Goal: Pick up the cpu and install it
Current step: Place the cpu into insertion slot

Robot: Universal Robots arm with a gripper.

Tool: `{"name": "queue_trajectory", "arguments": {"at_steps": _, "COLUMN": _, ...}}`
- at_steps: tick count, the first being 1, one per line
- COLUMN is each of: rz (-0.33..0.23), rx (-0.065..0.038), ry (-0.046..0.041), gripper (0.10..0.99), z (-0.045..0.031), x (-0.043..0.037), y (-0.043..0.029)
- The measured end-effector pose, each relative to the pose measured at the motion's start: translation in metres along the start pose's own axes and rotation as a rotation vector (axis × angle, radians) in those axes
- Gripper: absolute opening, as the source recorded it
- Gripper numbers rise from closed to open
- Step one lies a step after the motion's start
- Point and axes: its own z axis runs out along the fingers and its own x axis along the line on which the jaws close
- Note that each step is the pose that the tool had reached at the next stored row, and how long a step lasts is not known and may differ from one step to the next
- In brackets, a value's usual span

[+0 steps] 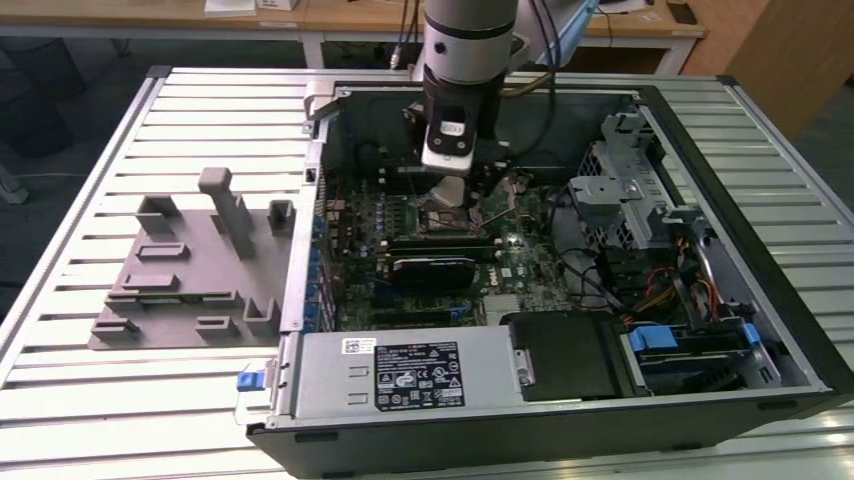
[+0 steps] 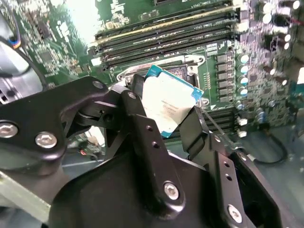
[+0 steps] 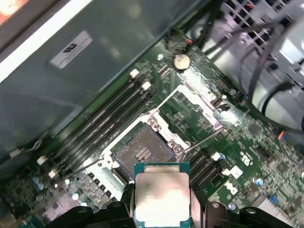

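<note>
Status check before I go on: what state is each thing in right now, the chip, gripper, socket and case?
cpu: gripped by its edges, held in the air above the board, not seated.
gripper: shut on the cpu.
socket: cover plate swung open, contacts exposed.
computer case: lying on its side, side panel off.

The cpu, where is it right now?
In the first wrist view the cpu is pinched in the gripper, hanging above the empty socket on the green board inside the computer case, next to the long black memory slots.
</note>
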Motion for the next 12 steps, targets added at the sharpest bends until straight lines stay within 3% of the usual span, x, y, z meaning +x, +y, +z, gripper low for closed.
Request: {"name": "queue_trajectory", "arguments": {"at_steps": 12, "rz": 0.218, "rx": 0.000, "ry": -0.0117, "gripper": 0.545, "z": 0.0011, "x": 0.0000, "y": -0.0001}}
